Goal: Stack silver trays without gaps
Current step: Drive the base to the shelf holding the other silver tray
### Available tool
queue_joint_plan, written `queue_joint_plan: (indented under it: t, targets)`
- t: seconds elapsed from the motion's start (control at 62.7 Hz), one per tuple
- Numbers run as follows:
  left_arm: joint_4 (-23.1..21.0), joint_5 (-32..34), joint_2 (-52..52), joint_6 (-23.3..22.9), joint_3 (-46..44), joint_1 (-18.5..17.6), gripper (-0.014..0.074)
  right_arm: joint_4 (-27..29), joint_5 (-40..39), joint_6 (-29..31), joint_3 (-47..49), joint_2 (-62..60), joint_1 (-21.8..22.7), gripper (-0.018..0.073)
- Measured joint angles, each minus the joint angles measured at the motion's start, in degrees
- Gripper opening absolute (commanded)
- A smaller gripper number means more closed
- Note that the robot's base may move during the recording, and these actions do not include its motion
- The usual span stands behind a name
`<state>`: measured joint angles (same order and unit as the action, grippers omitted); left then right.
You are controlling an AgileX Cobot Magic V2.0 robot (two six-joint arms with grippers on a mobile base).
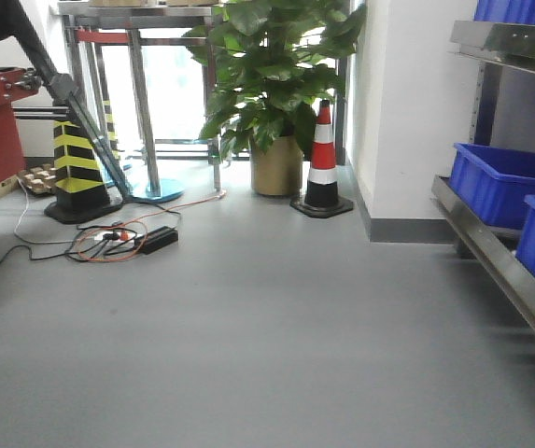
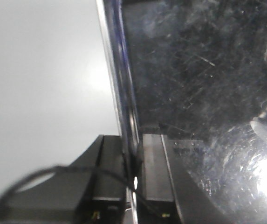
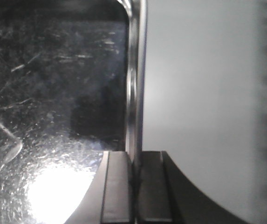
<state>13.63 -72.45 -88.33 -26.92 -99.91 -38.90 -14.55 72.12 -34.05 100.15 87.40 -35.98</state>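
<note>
In the left wrist view a silver tray [image 2: 203, 70] fills the right side, its scratched bottom reflecting light and its thin rim [image 2: 119, 84] running up the frame. My left gripper [image 2: 132, 158] is shut on that rim, one black finger inside the tray and one outside. The right wrist view shows a silver tray [image 3: 54, 70] on the left with a rounded corner at the top. My right gripper [image 3: 135, 161] is shut on its right rim [image 3: 135, 70]. No tray or gripper appears in the front view.
A plain grey surface [image 2: 40, 84] lies outside the tray rims. In the front view, blue bins [image 1: 505, 182] sit on a stainless shelf [image 1: 505, 271] at right. A striped cone [image 1: 322, 163], a potted plant [image 1: 276, 84] and floor cables [image 1: 118, 241] stand ahead.
</note>
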Motion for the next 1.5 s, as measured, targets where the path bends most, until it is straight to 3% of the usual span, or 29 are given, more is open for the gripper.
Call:
queue_joint_plan:
  t: [1.069, 1.5]
  targets:
    - [-2.68, -0.09, -1.27, -0.47, -0.10, 0.10, -0.0048, -1.76, 0.00, 0.25, 0.00, 0.34, 0.22, 0.0056]
    - [-1.23, -0.09, -1.27, -0.47, -0.10, 0.10, -0.0048, -1.24, 0.00, 0.33, 0.00, 0.34, 0.22, 0.0056]
